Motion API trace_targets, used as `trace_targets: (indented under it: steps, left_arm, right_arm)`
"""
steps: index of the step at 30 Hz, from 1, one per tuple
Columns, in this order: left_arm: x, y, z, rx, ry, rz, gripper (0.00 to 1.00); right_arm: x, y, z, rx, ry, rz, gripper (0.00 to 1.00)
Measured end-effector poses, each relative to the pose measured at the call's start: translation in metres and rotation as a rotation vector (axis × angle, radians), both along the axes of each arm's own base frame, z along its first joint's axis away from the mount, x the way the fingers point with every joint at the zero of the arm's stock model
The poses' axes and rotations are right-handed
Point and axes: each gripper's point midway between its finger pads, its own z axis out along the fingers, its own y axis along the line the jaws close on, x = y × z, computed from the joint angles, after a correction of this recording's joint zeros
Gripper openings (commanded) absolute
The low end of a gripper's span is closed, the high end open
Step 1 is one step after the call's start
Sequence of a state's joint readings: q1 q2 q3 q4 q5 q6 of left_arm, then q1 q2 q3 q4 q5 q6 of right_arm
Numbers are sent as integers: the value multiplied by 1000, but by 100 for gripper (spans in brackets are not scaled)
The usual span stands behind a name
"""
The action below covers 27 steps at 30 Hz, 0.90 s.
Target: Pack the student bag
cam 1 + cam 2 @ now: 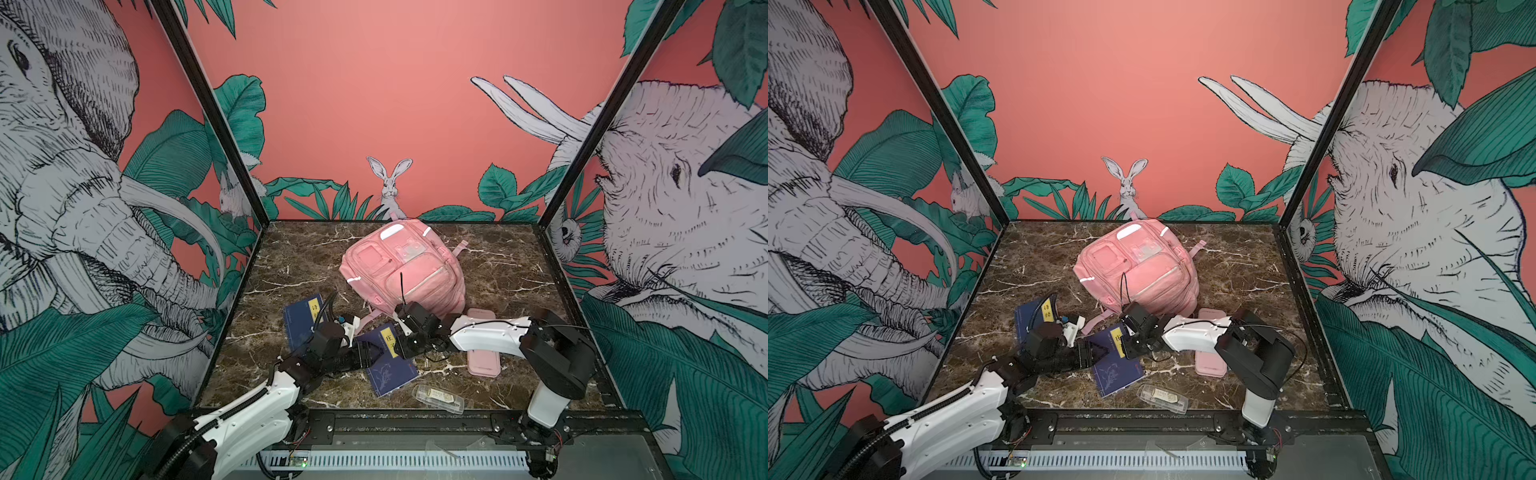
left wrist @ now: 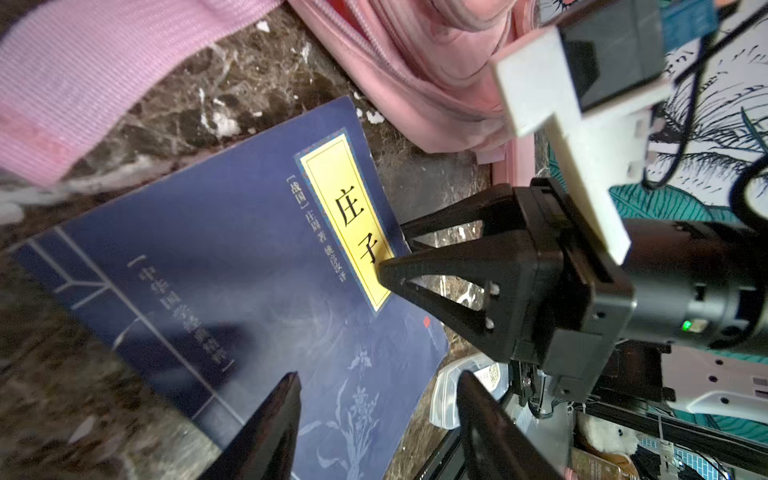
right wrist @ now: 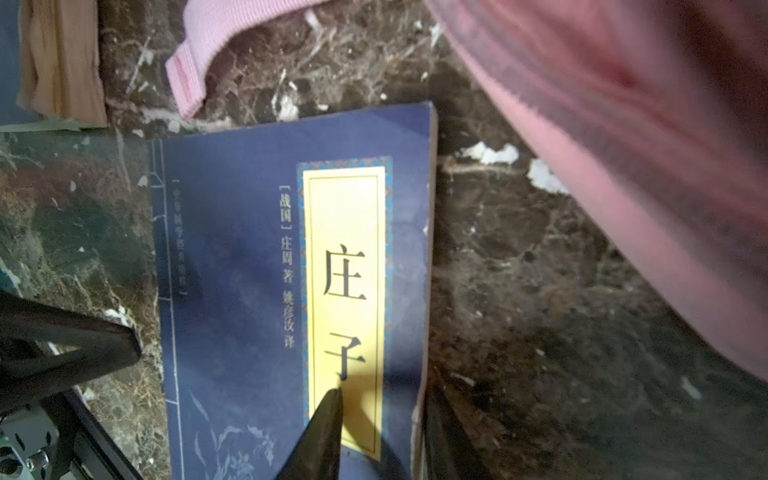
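**Pinching a Book in Front of the Bag**

Clamping the right gripper [image 2: 392, 249] on the free edge of the nearer blue book [image 1: 390, 374], one finger on its yellow label. Hovering the left gripper [image 2: 378, 376] over the same cover, jaws apart, holding nothing. Resting the student bag [image 1: 405, 266] pockets-up at centre-back of the marble table [image 1: 498, 282], just behind both grippers, pink strap [image 3: 191, 70] beside the book; second blue book [image 1: 301, 320] to the left.

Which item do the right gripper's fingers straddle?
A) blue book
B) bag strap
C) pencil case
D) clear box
A: in the left wrist view the right gripper straddles the edge of the blue book, with one fingertip on its cover.
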State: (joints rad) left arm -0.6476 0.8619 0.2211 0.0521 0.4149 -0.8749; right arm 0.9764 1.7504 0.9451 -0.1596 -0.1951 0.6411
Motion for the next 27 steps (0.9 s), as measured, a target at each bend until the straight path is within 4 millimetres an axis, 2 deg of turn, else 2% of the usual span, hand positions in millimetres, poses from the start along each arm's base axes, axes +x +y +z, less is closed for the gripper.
trace_targets:
  steps: [3,12,27]
  left_arm:
    - [0,4,-4,26,11,12,61]
    - [-15,31,-36,192,159,83,68]
    - [-12,16,-35,106,354,183,66]
  right_arm:
    - [0,0,0,0,0,-1,33]
    - [0,0,0,5,-2,-3,33]
    - [0,0,0,7,-3,-3,33]
